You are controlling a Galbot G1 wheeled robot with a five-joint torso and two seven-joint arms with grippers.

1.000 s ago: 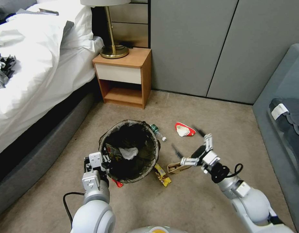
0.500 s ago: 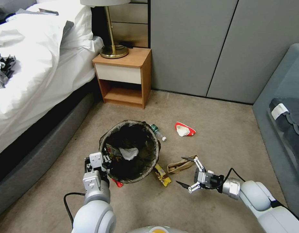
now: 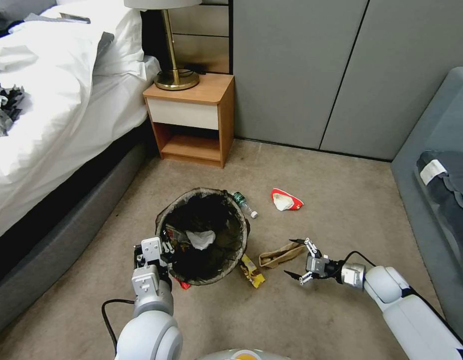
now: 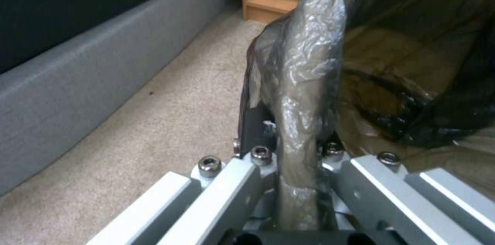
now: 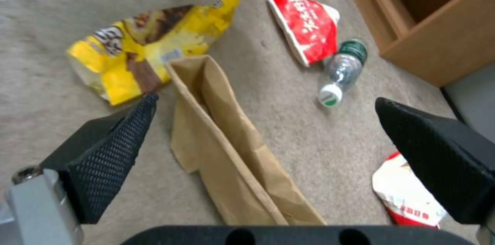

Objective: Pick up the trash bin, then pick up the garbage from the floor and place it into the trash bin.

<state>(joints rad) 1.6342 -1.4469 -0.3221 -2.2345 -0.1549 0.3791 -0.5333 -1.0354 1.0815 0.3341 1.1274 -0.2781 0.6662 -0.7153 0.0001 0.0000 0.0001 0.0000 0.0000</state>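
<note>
Two arms work over a beige carpet (image 3: pixel 311 320), and the trash bin (image 3: pixel 203 235) serves as the landmark. Behind the bin, a bed (image 3: pixel 51 115) with white bedding runs off to the robot's left, with a wooden nightstand (image 3: pixel 191 120) carrying a brass lamp (image 3: pixel 175 75) beside it; well to the bin's right stands a grey sofa (image 3: pixel 441 165). The bin itself, lined with a dark bag folded over its rim, already contains a white tissue (image 3: pixel 201 239) and some wrappers. On its near-left rim, the left gripper (image 3: pixel 163 252) pinches the bag-covered edge — in the left wrist view the fingers (image 4: pixel 247 136) are closed tight on either side of the plastic-wrapped rim.

To the bin's right, the right gripper (image 3: pixel 299 259) is low over the floor, its black pads (image 5: pixel 111 152) spread wide and holding nothing, just beside the end of a flat brown paper bag (image 3: pixel 280 254). Between that bag and the bin lies a yellow snack wrapper (image 3: pixel 252 271); its printing is too blurred to read. Behind the paper bag, a red-and-white packet (image 3: pixel 286 200) bears white characters I cannot make out. A small clear bottle (image 3: pixel 245 205) with a green label and white cap lies on the floor, clear of the raised bin. Another red scrap (image 3: pixel 182 284) peeks from under the bin's near edge.
</note>
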